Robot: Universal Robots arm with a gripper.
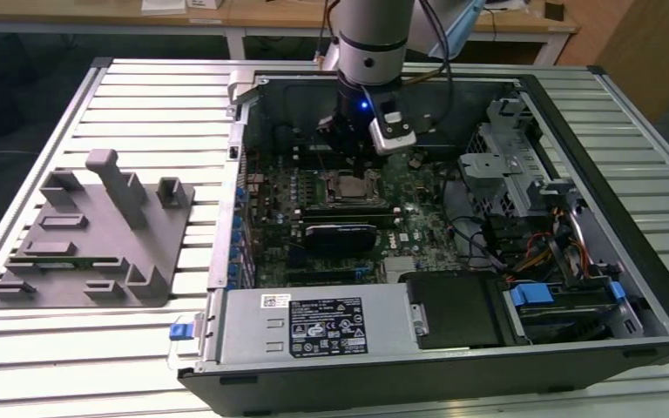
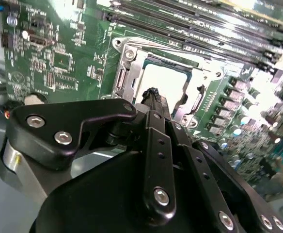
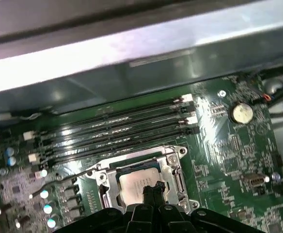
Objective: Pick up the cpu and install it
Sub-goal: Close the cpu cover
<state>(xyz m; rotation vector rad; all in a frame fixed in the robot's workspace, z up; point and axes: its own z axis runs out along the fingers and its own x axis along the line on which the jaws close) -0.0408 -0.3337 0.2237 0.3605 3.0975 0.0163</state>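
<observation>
First wrist view: cpu (image 3: 132, 182) lies in the socket frame (image 3: 174, 171); jaws pressed together, empty, just above it

Green motherboard (image 1: 422, 187) sits right under the gripper (image 3: 151, 190), with the memory slots (image 3: 117, 128) just past it and a coin battery (image 3: 242, 112) off to one side. Grey fixture (image 1: 91, 235) is well apart from it on the slatted table (image 1: 137, 87), at the exterior view's left. Power supply (image 1: 311, 324) is at the end of the case (image 1: 613, 174) farthest from the gripper.
</observation>
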